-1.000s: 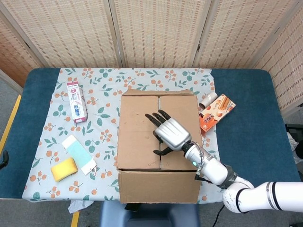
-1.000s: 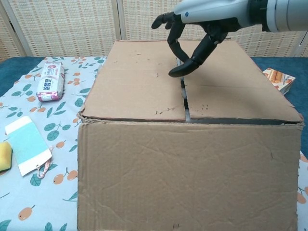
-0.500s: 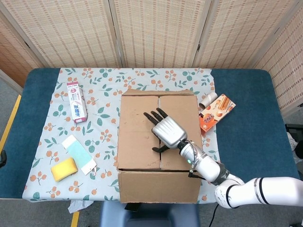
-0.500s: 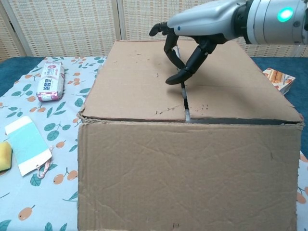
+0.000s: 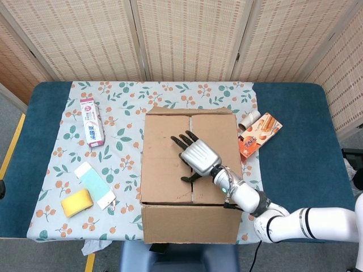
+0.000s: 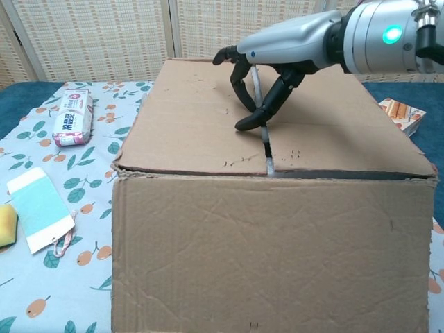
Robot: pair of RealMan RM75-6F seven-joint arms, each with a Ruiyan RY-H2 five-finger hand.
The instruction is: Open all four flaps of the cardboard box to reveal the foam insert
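We find the box (image 5: pixel 189 170) standing closed at the near middle of the worktop (image 5: pixel 295 141), on a floral cloth (image 5: pixel 125 124). Its top flaps lie flat, meeting along a central seam (image 6: pixel 266 142). The right hand (image 5: pixel 195 156) is over the lid, holding nothing, fingers apart and curved downward; in the chest view its dark fingertips (image 6: pixel 248 123) rest at the seam, just left of it. Only a dark tip of the left hand appears, at the left edge of the head view.

On the cloth left of the box we note a packet (image 5: pixel 92 121), a teal card (image 5: pixel 95 183) and a yellow sponge (image 5: pixel 76 202). Right of the box lie an orange carton (image 5: pixel 259 135) and a small roll (image 5: pixel 248 119).
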